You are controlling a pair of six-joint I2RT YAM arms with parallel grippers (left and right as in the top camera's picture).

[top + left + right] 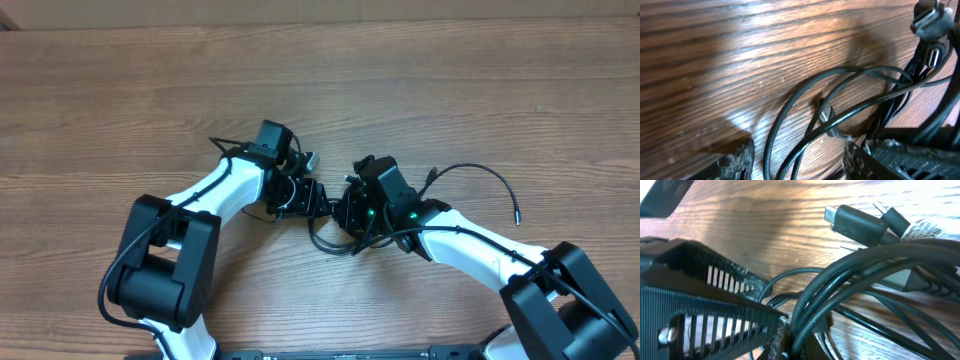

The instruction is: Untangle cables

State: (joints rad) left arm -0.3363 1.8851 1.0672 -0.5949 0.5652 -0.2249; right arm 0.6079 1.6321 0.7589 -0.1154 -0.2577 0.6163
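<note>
The cables lie bunched at the middle of the tabletop, one strand looping off to the right. The left claw stands open astride some cords. The right claw is pinched tight on the bundle.
</note>
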